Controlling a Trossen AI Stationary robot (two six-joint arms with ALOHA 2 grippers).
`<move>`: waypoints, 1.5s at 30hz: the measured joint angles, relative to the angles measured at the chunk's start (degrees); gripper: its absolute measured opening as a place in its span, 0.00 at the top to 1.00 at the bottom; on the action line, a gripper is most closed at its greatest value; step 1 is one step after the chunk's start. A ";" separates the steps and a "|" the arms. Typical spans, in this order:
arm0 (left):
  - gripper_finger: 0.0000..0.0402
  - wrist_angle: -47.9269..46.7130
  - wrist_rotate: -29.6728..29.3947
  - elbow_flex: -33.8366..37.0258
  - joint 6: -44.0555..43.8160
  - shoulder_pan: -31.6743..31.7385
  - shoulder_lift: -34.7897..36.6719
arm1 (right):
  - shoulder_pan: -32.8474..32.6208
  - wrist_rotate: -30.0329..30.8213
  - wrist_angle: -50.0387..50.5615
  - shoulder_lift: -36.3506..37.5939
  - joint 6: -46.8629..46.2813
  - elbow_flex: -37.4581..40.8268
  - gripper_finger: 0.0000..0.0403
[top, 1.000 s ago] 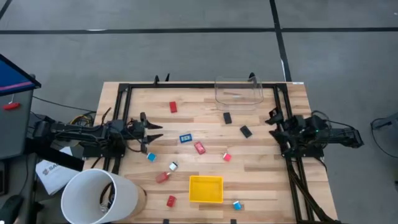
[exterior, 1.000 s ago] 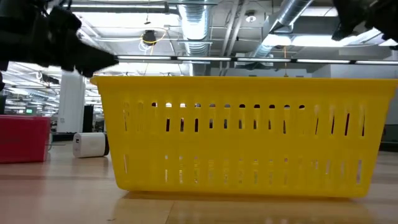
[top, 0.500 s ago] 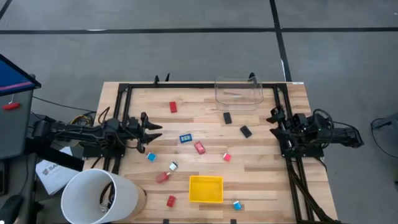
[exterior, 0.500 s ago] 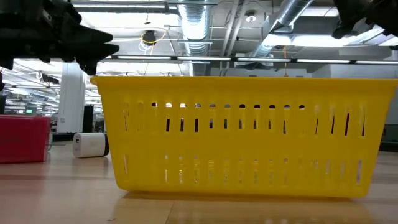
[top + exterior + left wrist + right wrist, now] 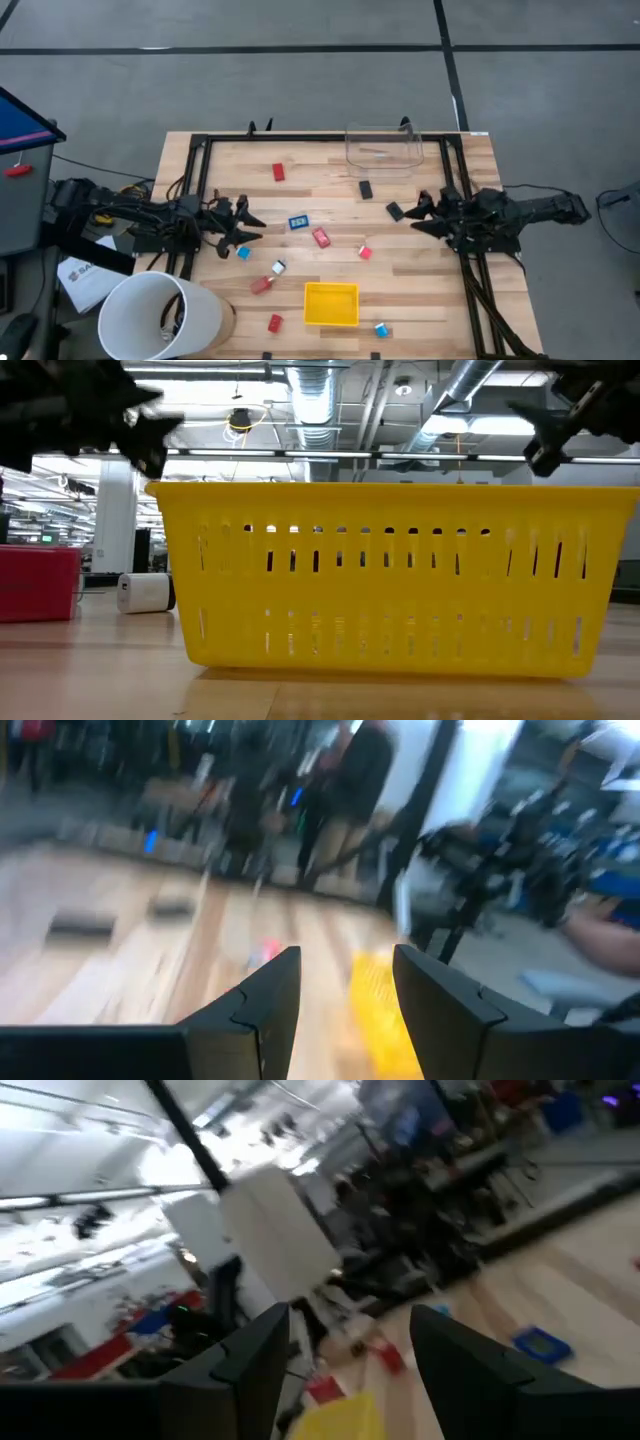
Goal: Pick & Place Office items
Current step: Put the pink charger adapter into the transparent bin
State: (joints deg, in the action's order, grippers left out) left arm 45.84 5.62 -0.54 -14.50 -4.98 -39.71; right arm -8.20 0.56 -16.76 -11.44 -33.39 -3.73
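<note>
The office items lie scattered on the wooden table in the high view: a red piece [image 5: 278, 172], two black pieces [image 5: 366, 188] [image 5: 395, 211], a blue-and-white piece [image 5: 298, 222], a red piece [image 5: 321, 237], a blue piece [image 5: 242, 253] and several more near the yellow tray [image 5: 331, 303]. My left gripper [image 5: 247, 225] is open, above the table's left part, close to the blue piece; its fingers [image 5: 345, 960] hold nothing. My right gripper [image 5: 420, 213] is open, just right of the second black piece, and holds nothing [image 5: 350, 1320].
A clear plastic box [image 5: 384, 148] stands at the far edge. A white bucket [image 5: 160, 315] sits off the near left corner. A black frame [image 5: 200, 150] borders the table. In the low view the yellow tray [image 5: 400, 580] fills the middle.
My right gripper has swung from the table's right edge toward the left and a little nearer, ending beside the black piece. My left gripper has moved slightly toward the near edge and has turned. No item has moved.
</note>
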 joint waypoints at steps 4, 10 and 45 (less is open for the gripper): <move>0.61 11.15 0.03 -3.75 7.19 -2.81 -3.51 | -6.61 8.85 -7.88 -10.12 3.59 -0.07 0.50; 0.58 4.27 -6.77 -15.92 22.31 -5.20 -5.41 | -19.47 21.68 -8.48 -29.69 12.65 -11.98 0.50; 0.19 -24.79 -28.67 -27.74 38.77 -13.71 -0.73 | -16.85 23.77 55.40 -81.38 -34.11 -55.20 0.43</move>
State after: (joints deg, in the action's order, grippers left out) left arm 21.05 -23.05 -28.27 24.28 -18.70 -40.44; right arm -25.05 24.33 38.64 -92.82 -67.50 -58.93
